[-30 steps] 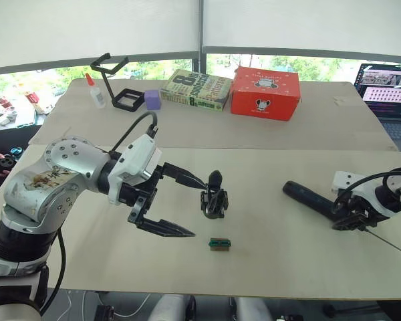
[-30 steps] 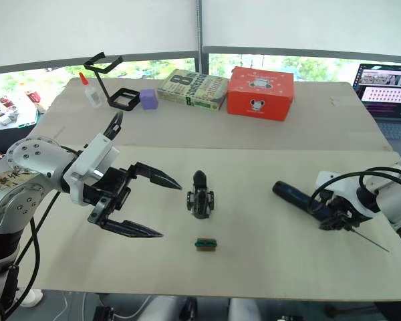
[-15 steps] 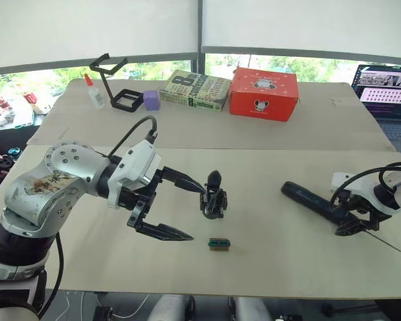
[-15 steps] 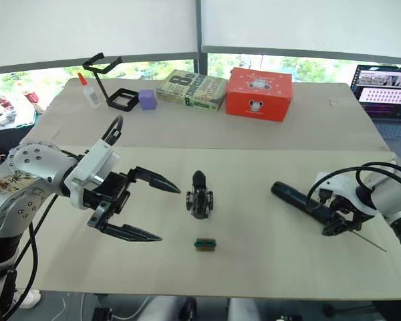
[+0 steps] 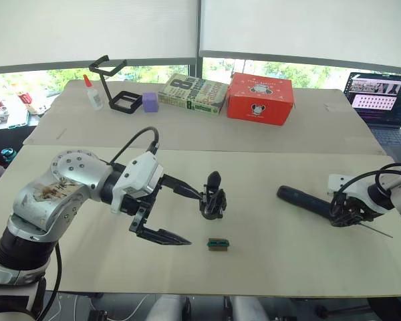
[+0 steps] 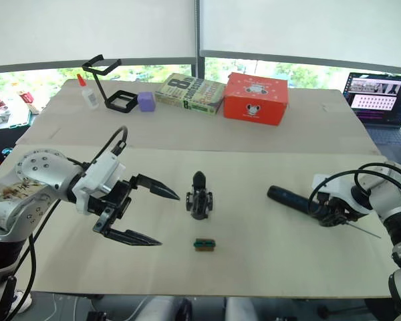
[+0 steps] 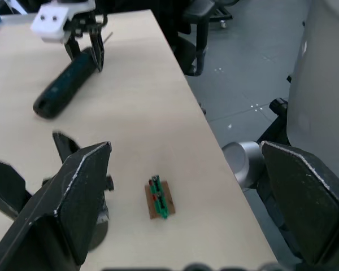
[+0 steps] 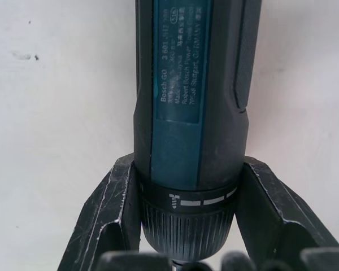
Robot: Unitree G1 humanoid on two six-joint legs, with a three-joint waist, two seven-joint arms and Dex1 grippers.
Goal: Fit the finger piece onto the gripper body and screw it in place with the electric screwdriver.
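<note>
1. The right hand (image 6: 333,215) clamps the electric screwdriver (image 6: 295,200), lying on the surface (image 6: 254,261).
2. The left hand (image 5: 179,215) gapes wide beside the gripper body (image 5: 213,198), upright mid-surface.
3. A green-and-black block (image 5: 218,244) lies nearby.

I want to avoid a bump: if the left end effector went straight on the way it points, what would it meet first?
Probably the gripper body: the open left end effector points toward it, its upper finger tip close beside it. The lower finger passes nearer the small green-and-black block. Depth is unclear.
</note>
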